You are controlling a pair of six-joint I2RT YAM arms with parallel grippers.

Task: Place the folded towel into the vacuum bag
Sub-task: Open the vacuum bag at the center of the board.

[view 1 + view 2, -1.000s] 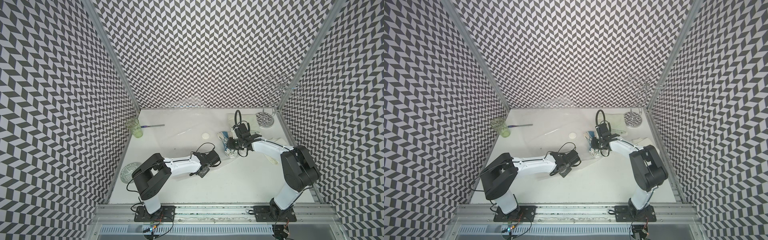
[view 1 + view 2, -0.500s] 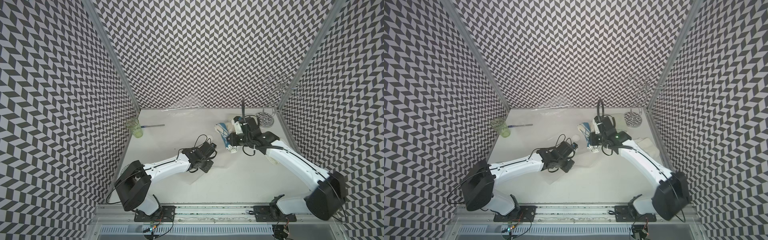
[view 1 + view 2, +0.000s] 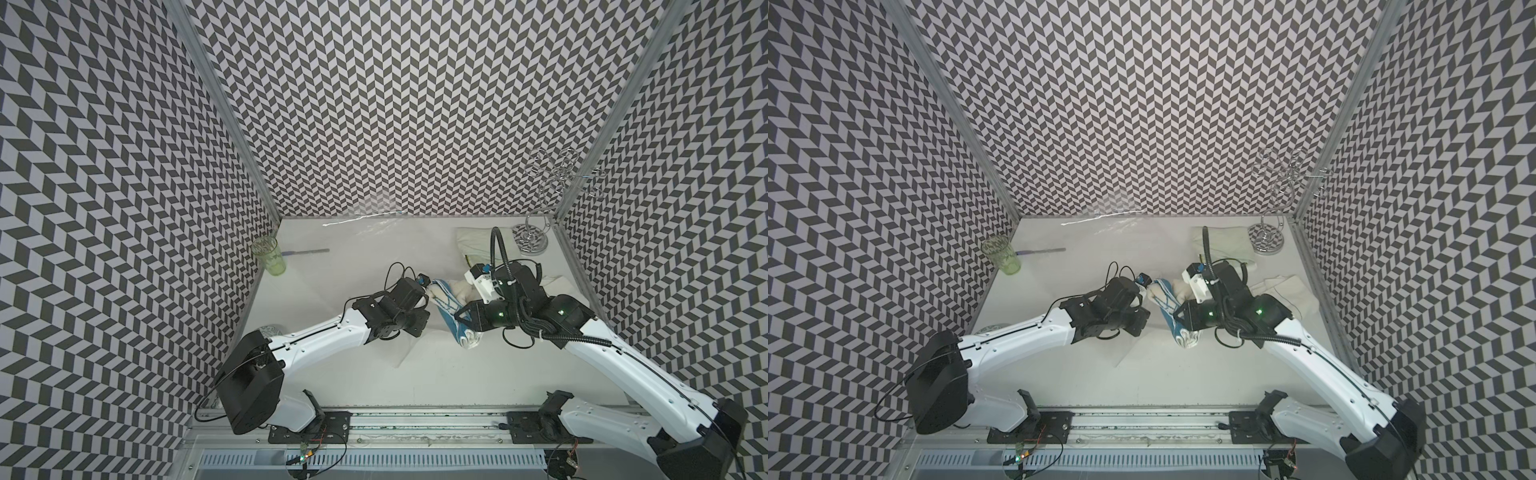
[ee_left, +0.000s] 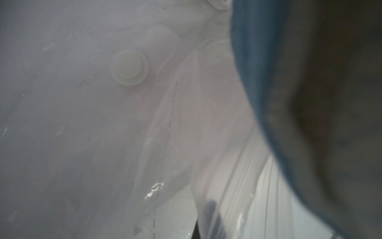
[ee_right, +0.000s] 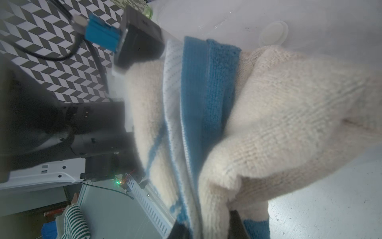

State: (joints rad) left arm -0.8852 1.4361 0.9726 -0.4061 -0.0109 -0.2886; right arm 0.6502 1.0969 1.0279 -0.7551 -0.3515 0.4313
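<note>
The folded towel [image 3: 446,309] [image 3: 1168,307] [image 5: 268,103] is cream with blue stripes and hangs above the table, with my right gripper [image 3: 462,325] [image 3: 1180,321] [image 5: 208,227] shut on its near end. The vacuum bag [image 3: 400,353] [image 3: 1124,353] [image 4: 82,124] is clear plastic spread across the table's middle, and its round white valve [image 4: 129,67] [image 5: 272,34] shows. My left gripper [image 3: 417,326] [image 3: 1138,326] [image 4: 198,229] is shut on the bag's film and holds that edge up, right next to the towel's far end. I cannot tell whether the towel is past the bag's mouth.
A green cup [image 3: 269,255] and a blue-handled tool [image 3: 307,252] lie at the back left. A wire stand [image 3: 536,235] stands in the back right corner, with pale cloths [image 3: 478,243] [image 3: 557,286] near it. A glass dish [image 3: 272,332] peeks out beside the left arm.
The left gripper closed on the bag's film and lifted that edge off the table. The right arm rose with the towel, bringing it up beside the left gripper.
</note>
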